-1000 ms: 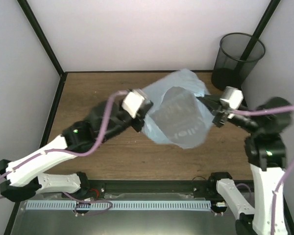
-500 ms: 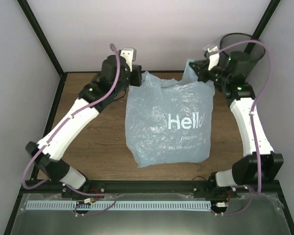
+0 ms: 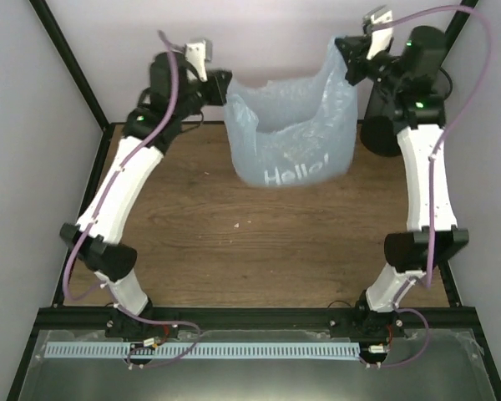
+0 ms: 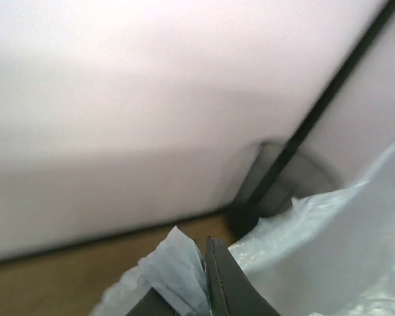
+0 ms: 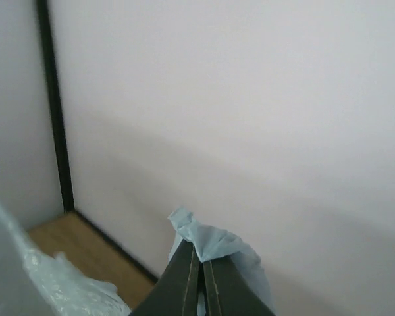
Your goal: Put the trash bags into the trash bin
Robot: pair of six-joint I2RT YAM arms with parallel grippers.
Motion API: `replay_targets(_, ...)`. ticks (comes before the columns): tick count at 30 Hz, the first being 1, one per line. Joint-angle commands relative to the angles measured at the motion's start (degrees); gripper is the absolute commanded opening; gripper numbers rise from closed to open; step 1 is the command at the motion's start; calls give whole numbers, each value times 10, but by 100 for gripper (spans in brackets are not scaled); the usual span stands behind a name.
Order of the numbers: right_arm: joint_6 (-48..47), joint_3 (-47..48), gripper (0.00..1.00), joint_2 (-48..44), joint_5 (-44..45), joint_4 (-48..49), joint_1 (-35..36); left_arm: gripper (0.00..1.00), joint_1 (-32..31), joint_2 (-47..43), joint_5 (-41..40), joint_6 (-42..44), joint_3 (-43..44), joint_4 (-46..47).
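Wooden bench (image 3: 234,242): bare brown top, arms reaching from near edge to the far edge.

Trash bag (image 3: 292,134): thin light-blue film, held up in the air over the far edge of the bench and stretched betw. the two arms. Mouth is open and faces up, body sags below. It hangs left of the trash bin, not in it.

Trash bin (image 3: 376,140): black, far-right corner, mostly hidden behind the right arm. It sits just beside the bag's right side; can't tell if they touch.

Left fingers (image 4: 220,286): clamped on the bag's left top corner. In the wrist view a crumpled bit of film is pinched betw. them, w/ the rest of the bag billowing to the right.

Right fingers (image 5: 184,283): pressed tight together on the bag's right top corner, w/ a tuft of film sticking up past the tips.

Writing: white "Hello!" (image 3: 294,175) low on the bag's front. Any finer print is too small to read.
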Motion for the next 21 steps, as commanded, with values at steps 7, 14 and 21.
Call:
replay_targets(7, -47, -337, 1, -375, -123, 353, 3, 5, -78, -191, 80, 84, -176, 245)
replay_targets(14, -199, -352, 1, -149, 93, 52, 41, 4, -81, -18, 8, 138, -235, 86)
replay_targets(21, -131, -508, 1, -247, -142, -4, 29, 4, -160, -168, -25, 137, -411, 87)
